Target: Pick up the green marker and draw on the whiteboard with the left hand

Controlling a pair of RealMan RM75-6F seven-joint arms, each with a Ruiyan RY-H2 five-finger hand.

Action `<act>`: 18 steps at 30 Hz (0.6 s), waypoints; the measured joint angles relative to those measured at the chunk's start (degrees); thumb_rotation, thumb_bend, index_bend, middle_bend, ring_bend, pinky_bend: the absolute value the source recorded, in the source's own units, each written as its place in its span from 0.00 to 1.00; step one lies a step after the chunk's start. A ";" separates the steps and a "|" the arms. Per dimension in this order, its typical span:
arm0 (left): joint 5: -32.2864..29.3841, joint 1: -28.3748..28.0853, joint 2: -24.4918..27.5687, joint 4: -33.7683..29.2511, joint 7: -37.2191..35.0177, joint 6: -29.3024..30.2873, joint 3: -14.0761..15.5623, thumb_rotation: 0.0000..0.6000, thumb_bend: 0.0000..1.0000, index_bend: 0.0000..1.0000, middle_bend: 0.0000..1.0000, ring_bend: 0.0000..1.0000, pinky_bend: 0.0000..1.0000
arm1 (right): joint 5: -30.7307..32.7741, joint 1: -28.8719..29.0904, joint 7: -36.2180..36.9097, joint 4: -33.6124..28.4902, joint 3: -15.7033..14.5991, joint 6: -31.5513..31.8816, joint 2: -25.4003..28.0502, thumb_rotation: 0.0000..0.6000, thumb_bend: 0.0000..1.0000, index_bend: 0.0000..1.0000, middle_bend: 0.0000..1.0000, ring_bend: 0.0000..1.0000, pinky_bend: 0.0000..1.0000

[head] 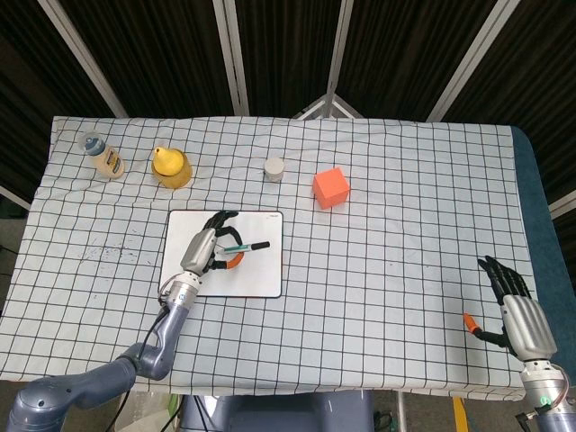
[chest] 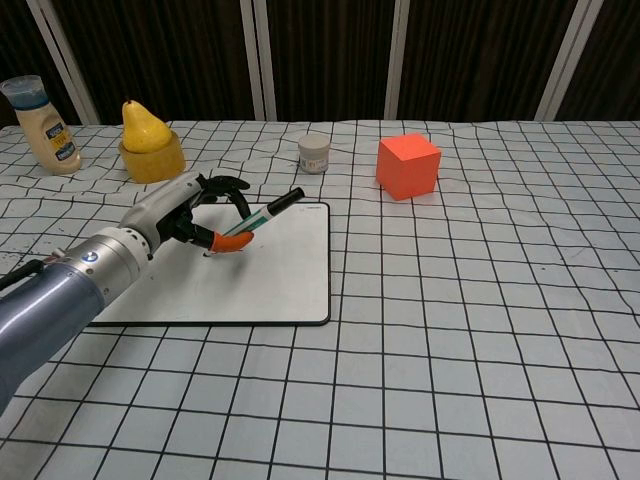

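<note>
My left hand [chest: 180,212] grips the green marker [chest: 262,213]; I'd press lightly, keeping its tip on the whiteboard [chest: 290,270]. Right hand [head: 520,310] open.

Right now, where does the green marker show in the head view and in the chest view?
Head view: green marker lies left of centre, over the whiteboard, held by the left hand.
Chest view: green marker sits upper left, slanting up to the right.
Shared landmark: the orange cube, to the marker's right and farther back.
</note>
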 measured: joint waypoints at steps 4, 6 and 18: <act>0.75 2.07 1.40 -2.78 -0.14 1.36 1.66 1.00 0.58 0.67 0.11 0.00 0.01 | 0.22 0.10 -0.30 -0.08 0.10 -0.11 -0.20 1.00 0.32 0.00 0.00 0.00 0.00; 1.47 3.44 2.52 -4.92 -0.20 2.70 2.73 1.00 0.58 0.67 0.11 0.00 0.01 | 0.27 0.08 -0.37 -0.26 0.11 -0.08 -0.23 1.00 0.32 0.00 0.00 0.00 0.00; 7.30 9.85 12.57 -19.68 -0.94 15.33 5.22 1.00 0.57 0.67 0.12 0.00 0.01 | 0.33 -0.32 -0.62 -0.55 0.05 0.54 -0.26 1.00 0.32 0.00 0.00 0.00 0.00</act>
